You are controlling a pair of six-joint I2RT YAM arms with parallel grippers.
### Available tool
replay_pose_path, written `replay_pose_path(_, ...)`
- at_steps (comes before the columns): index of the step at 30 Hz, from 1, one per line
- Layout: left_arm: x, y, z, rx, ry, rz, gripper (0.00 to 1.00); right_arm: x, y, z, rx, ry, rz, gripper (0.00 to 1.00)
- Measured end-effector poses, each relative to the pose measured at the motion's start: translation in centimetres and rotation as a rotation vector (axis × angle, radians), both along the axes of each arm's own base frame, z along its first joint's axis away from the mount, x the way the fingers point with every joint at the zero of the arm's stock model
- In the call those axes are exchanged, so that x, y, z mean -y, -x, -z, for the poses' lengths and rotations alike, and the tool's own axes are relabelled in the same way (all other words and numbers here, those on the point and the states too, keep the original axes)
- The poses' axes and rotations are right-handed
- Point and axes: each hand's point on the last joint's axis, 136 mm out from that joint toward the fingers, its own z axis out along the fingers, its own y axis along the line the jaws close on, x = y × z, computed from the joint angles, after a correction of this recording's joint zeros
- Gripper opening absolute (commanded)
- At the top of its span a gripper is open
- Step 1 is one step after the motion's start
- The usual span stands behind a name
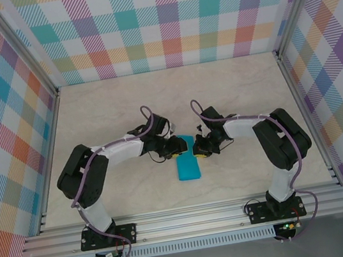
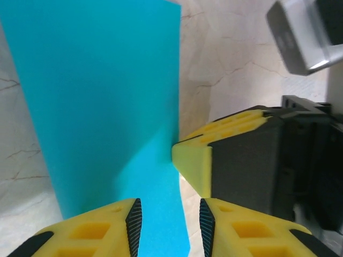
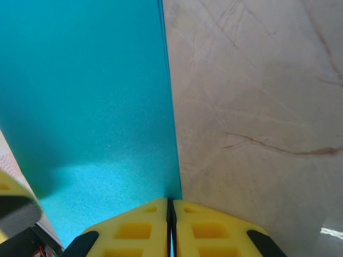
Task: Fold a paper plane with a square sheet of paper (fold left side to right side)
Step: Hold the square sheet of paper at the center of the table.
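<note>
Where both grippers converge, sheet (image 1: 188,168): narrow turquoise rectangle (lying flat);
left gripper (image 2: 169,209): fingers parted, sheet under the gap;
right gripper (image 3: 171,202): fingers pressed together, tip at sheet's edge; pinch unclear

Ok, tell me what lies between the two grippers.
The blue paper: in the top view its far end lies on the table between the left gripper and the right gripper.
</note>
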Motion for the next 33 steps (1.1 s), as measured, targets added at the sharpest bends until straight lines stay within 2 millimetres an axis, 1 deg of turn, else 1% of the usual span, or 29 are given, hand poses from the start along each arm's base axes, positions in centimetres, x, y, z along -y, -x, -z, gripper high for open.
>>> replay_pose_path(13, -1.0, 0.3, 3.2, -0.038, -0.081, -0.018, 0.35, 0.0, 0.0, 0.0, -0.001, 0.003, -0.003, 0.1)
replay_pose_path(27, -1.1, 0.3, 3.6, -0.029, -0.081, -0.021, 0.35, 0.0, -0.1, -0.2, 0.017, -0.004, -0.005, 0.11)
replay_pose_path(30, -1.2, 0.3, 3.5, -0.024, -0.077, -0.021, 0.35, 0.1, -0.3, -0.4, 0.039, 0.007, -0.006, 0.1)
replay_pose_path(33, -1.2, 0.3, 3.6, -0.023, -0.076, -0.021, 0.35, 0.2, -0.5, -1.1, 0.065, 0.005, -0.008, 0.1)
